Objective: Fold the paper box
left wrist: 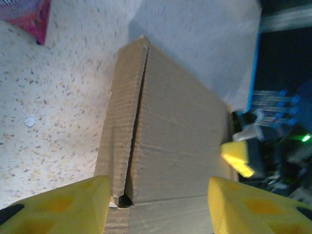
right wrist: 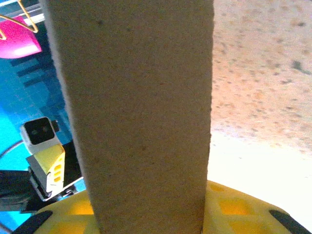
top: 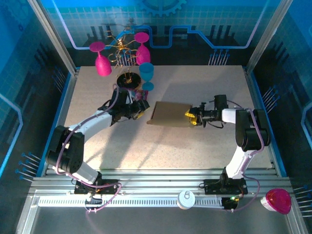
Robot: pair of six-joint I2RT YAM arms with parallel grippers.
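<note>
The paper box (top: 168,114) stands raised at the table's centre, plain brown cardboard. My left gripper (top: 140,110) sits at its left end. In the left wrist view the box (left wrist: 175,126) stretches away with a slit along one folded panel, and the left gripper (left wrist: 157,195) is open, its yellow fingers (left wrist: 73,207) wide apart at the near end. My right gripper (top: 191,117) is at the box's right edge. In the right wrist view the cardboard (right wrist: 136,97) stands on edge between the right gripper's (right wrist: 146,209) fingers, which press against both of its sides.
Two pink goblets (top: 101,61) (top: 142,51), a blue goblet (top: 146,74) and a gold wire stand (top: 124,48) on a black base crowd the far left. A purple packet (left wrist: 27,14) lies beside the box's far left corner. A pink cup (top: 277,201) sits off the table at the near right.
</note>
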